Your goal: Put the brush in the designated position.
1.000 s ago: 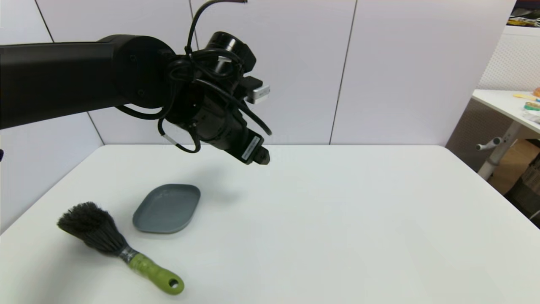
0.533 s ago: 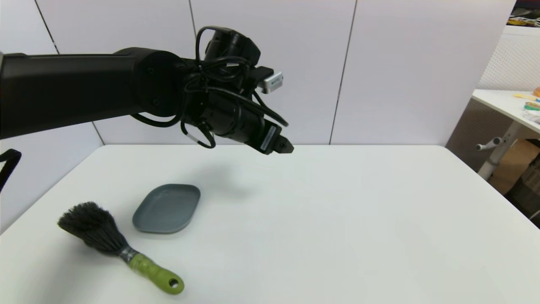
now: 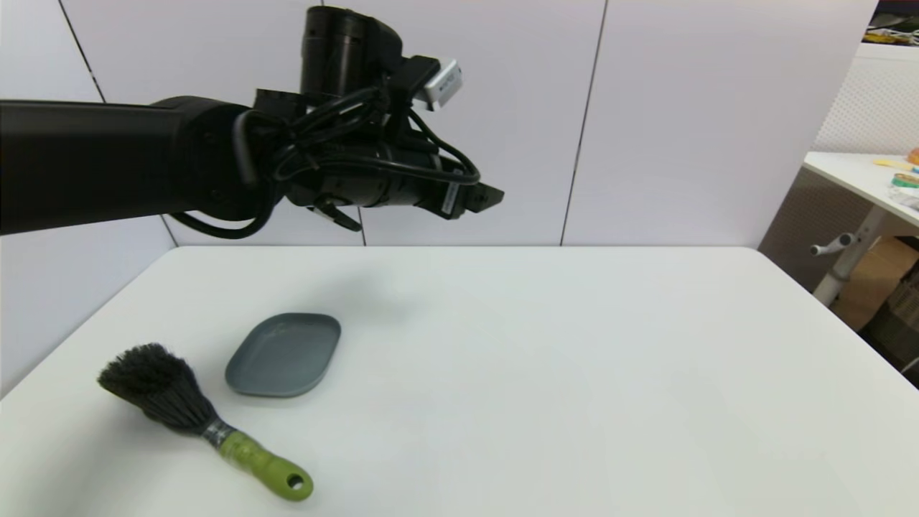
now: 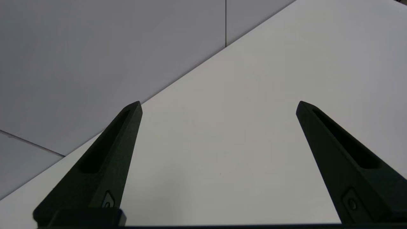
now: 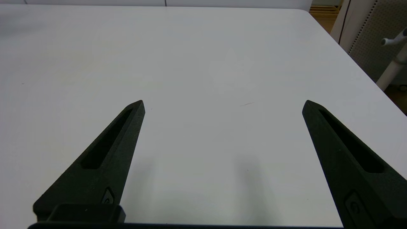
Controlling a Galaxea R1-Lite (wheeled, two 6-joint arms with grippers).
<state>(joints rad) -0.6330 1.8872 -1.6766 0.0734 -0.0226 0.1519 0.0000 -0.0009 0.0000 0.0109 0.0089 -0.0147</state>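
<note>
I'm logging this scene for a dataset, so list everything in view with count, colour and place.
brush: 1, dark grey bristles, lime-green handle, flat on the table's near left.
plate: 1, grey-blue, just right of the bristles, apart from them.
table: 1, white, under everything.
side table: 1, white, far right.
left gripper: 1, black, open, raised above the table's far edge.
right gripper: 1, black, open, over bare table, outside the head view.

The brush has bushy, matt dark bristles, a shiny metal-looking neck band and a smooth lime-green plastic-looking handle. The plate looks smooth, faintly glossy. The desk is smooth, matt white.
</note>
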